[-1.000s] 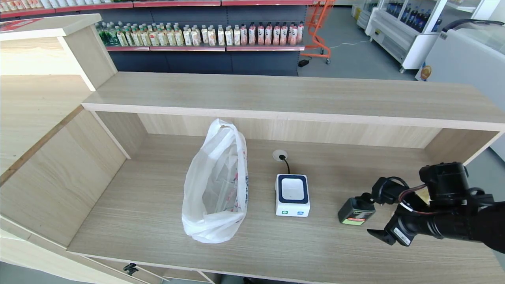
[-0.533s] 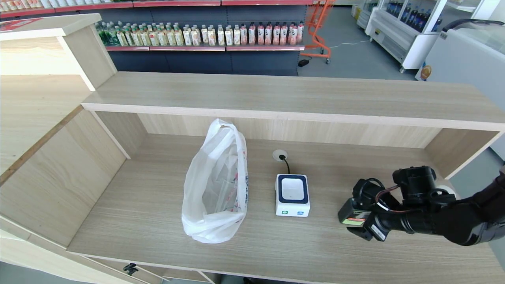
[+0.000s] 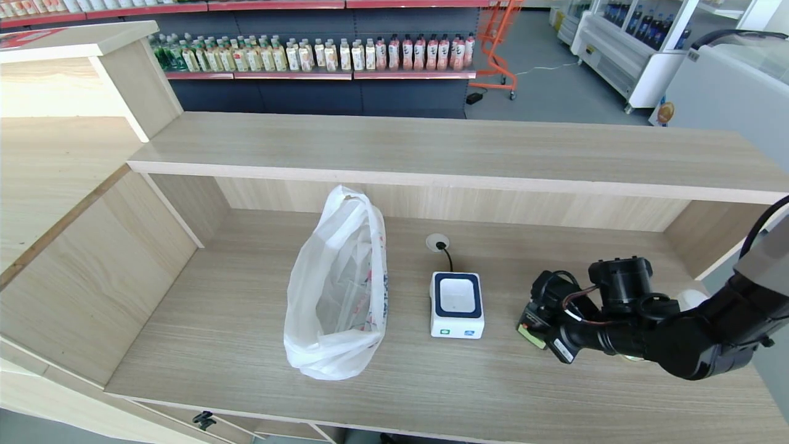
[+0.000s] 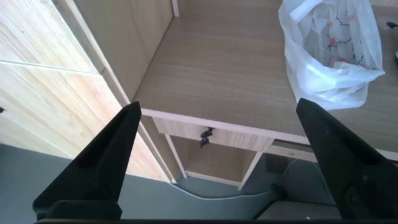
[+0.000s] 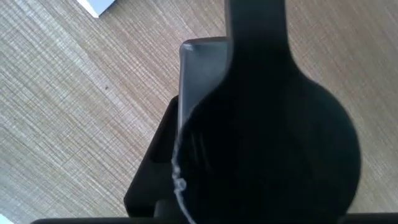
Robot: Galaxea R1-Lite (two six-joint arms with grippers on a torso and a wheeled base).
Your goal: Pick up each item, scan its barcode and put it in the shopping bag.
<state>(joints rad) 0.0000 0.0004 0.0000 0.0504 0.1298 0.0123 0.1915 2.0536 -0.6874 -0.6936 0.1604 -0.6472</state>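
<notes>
Head view: right gripper [image 3: 534, 322] sits around the item [image 3: 528, 335], grip unclear; the scanner [image 3: 457, 305] lies just left of it.

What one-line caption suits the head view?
Right tool at a small dark box beside the scanner, shopping bag open on the counter.

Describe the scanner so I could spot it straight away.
Look at the lower wooden counter. Near its middle, right of the white shopping bag, sits the scanner: a small white box with a dark-framed top window and a black cable.
</notes>
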